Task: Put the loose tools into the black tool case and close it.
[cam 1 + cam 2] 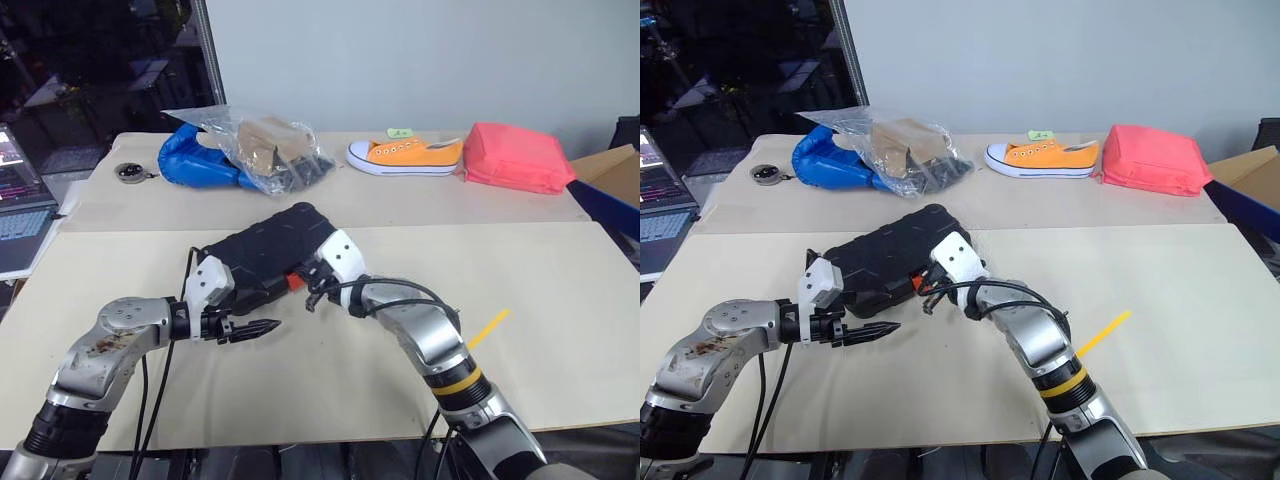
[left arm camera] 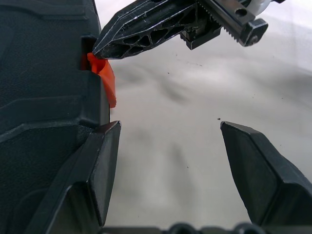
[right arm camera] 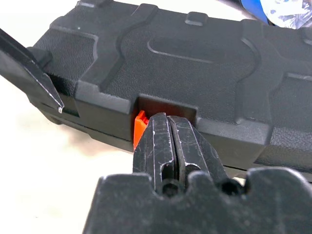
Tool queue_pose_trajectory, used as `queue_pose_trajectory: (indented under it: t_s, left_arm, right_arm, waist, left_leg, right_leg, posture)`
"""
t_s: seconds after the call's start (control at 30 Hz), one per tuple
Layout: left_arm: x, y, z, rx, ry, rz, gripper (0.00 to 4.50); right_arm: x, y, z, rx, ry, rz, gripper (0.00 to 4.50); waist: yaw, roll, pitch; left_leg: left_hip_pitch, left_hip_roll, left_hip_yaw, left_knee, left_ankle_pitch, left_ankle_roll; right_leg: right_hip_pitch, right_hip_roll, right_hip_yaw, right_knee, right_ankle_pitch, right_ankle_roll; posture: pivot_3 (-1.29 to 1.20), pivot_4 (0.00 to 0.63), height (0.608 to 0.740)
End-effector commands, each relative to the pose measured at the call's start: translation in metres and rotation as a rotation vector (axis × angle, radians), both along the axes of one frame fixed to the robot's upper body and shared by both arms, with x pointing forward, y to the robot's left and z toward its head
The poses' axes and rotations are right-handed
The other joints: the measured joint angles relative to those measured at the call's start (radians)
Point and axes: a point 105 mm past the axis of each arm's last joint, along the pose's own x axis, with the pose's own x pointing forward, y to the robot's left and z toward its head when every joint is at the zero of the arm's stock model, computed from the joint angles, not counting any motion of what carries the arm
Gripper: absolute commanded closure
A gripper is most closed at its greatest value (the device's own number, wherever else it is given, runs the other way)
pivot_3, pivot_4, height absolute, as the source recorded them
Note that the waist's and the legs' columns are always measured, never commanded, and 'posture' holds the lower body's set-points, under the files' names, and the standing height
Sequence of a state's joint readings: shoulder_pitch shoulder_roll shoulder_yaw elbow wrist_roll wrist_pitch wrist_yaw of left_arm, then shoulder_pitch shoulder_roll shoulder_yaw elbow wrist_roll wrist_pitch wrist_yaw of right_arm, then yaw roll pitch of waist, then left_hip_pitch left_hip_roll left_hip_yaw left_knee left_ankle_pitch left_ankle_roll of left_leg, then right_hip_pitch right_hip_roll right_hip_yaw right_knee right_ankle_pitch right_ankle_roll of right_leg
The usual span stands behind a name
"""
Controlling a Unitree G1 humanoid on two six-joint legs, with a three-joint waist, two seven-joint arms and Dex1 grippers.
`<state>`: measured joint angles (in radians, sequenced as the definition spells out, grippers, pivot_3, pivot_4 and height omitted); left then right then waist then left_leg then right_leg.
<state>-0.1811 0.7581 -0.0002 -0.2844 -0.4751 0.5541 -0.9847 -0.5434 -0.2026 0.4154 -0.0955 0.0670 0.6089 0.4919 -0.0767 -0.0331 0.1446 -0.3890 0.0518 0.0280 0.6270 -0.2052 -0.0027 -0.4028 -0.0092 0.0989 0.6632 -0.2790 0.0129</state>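
The black tool case (image 1: 265, 245) lies closed in the middle of the table. Its small orange latch (image 3: 140, 127) sits in a notch on the near side. My right gripper (image 3: 168, 119) is shut, and its tips are pressed against that latch (image 1: 294, 282). My left gripper (image 1: 262, 328) hangs open just off the case's near left corner with nothing between its fingers. In the left wrist view one of its fingers (image 2: 100, 165) stands close beside the case's front wall (image 2: 44, 73). The loose tools are out of view.
Along the table's far side lie a plastic bag over a blue bundle (image 1: 240, 150), an orange sneaker (image 1: 405, 155) and a pink-red pouch (image 1: 515, 158). A small round disc (image 1: 128, 172) sits far left, near a laptop (image 1: 20, 210). A yellow strip (image 1: 488, 328) lies to the right.
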Motion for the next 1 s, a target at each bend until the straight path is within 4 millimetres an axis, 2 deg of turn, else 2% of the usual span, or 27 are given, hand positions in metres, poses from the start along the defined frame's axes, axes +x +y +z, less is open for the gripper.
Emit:
queue_pose_trajectory:
  t_s: [0.03,0.13,0.23,0.37,0.47,0.5,0.53,0.63,0.67,0.77,0.87,0.9,1.0]
  left_arm:
    - [0.004,0.006,0.000,-0.002,0.008,0.043,0.99]
    - [0.005,0.007,0.001,-0.008,0.012,0.054,0.99]
    - [0.006,0.007,0.003,-0.010,0.007,0.058,0.99]
    - [0.007,0.005,0.014,-0.050,-0.053,0.077,0.99]
    - [0.008,0.008,0.028,-0.090,-0.145,0.130,0.99]
    - [0.004,0.009,0.030,-0.101,-0.142,0.135,0.99]
    - [-0.003,0.009,0.033,-0.121,-0.141,0.134,0.75]
    - [-0.024,0.013,0.042,-0.190,-0.118,0.136,0.09]
    - [-0.030,0.014,0.043,-0.198,-0.113,0.143,0.00]
    - [-0.051,0.028,0.041,-0.191,-0.088,0.201,0.00]
    - [-0.067,0.040,0.036,-0.174,-0.056,0.246,0.00]
    - [-0.074,0.045,0.034,-0.174,-0.042,0.264,0.00]
    - [-0.089,0.054,0.031,-0.164,-0.017,0.306,0.00]
  right_arm:
    - [-0.009,0.002,-0.044,-0.107,0.116,0.033,4.47]
    - [-0.010,-0.003,-0.054,-0.132,0.129,0.022,4.47]
    - [-0.006,-0.003,-0.049,-0.108,0.086,0.016,4.47]
    - [-0.010,0.002,-0.002,0.175,-0.015,0.065,4.47]
    - [-0.025,-0.015,0.020,0.259,-0.097,0.135,4.47]
    - [-0.030,-0.025,0.026,0.282,-0.107,0.139,3.86]
    - [-0.039,-0.038,0.031,0.293,-0.112,0.164,3.70]
    - [-0.062,-0.070,0.041,0.303,-0.105,0.185,2.74]
    - [-0.068,-0.079,0.042,0.290,-0.100,0.187,2.36]
    - [-0.091,-0.116,0.039,0.217,-0.068,0.183,1.39]
    - [-0.103,-0.143,0.039,0.166,-0.047,0.150,0.25]
    - [-0.107,-0.157,0.038,0.139,-0.048,0.124,0.06]
    - [-0.113,-0.183,0.041,0.086,-0.053,0.068,0.06]
  waist:
    - [-0.001,0.000,-0.001]
    - [-0.002,0.000,-0.003]
    - [-0.002,-0.001,-0.003]
    - [-0.001,0.000,-0.003]
    - [0.007,0.000,-0.002]
    - [0.007,0.000,-0.002]
    - [0.008,0.000,-0.002]
    - [0.012,0.000,-0.002]
    - [0.013,0.000,-0.002]
    - [0.014,0.000,-0.002]
    - [0.014,0.000,-0.001]
    - [0.014,0.000,-0.001]
    - [0.016,0.000,0.000]
  left_leg:
    - [0.000,0.000,0.000,0.000,0.000,0.000]
    - [0.002,0.000,0.000,0.000,0.000,0.000]
    - [0.004,0.000,0.000,0.000,0.000,0.000]
    - [0.005,0.000,-0.001,0.000,0.000,0.000]
    - [0.000,0.000,-0.001,0.000,0.000,0.000]
    - [-0.003,0.000,-0.001,0.000,0.000,0.000]
    - [-0.004,0.000,-0.001,0.000,0.000,0.000]
    - [-0.013,-0.001,-0.003,0.000,-0.002,-0.001]
    - [-0.014,-0.001,-0.004,0.000,-0.003,-0.002]
    - [-0.016,-0.002,-0.007,-0.001,-0.005,-0.002]
    - [-0.014,-0.003,-0.008,-0.002,-0.005,-0.003]
    - [-0.011,-0.003,-0.008,-0.001,-0.005,-0.003]
    - [-0.007,-0.003,-0.005,0.000,-0.005,-0.002]
  right_leg:
    - [0.000,0.000,0.000,0.000,0.000,0.000]
    - [0.001,0.000,0.000,0.000,0.000,0.000]
    - [0.003,0.000,0.001,0.000,0.000,0.000]
    - [0.005,0.000,0.001,0.000,0.000,0.000]
    - [0.001,0.000,0.001,-0.001,0.000,0.000]
    - [-0.002,-0.001,0.000,-0.001,0.000,0.000]
    - [-0.002,-0.001,0.000,-0.001,0.000,0.000]
    - [-0.009,-0.005,0.000,-0.003,0.002,-0.003]
    - [-0.009,-0.006,-0.001,-0.003,0.001,-0.002]
    - [-0.009,-0.008,-0.001,-0.008,0.000,-0.001]
    - [-0.006,-0.010,-0.002,-0.010,0.000,0.000]
    - [-0.003,-0.011,-0.002,-0.011,0.000,0.000]
    - [0.001,-0.011,-0.002,-0.013,-0.004,0.005]
  posture:
    - [0.00,0.150,0.740]
    - [0.00,0.150,0.740]
    - [0.00,0.150,0.740]
    - [0.00,0.150,0.740]
    - [0.00,0.150,0.740]
    - [0.00,0.150,0.740]
    - [0.00,0.150,0.740]
    - [0.00,0.150,0.740]
    - [0.00,0.150,0.740]
    - [0.00,0.150,0.740]
    - [0.00,0.150,0.740]
    - [0.00,0.150,0.740]
    - [0.00,0.150,0.740]
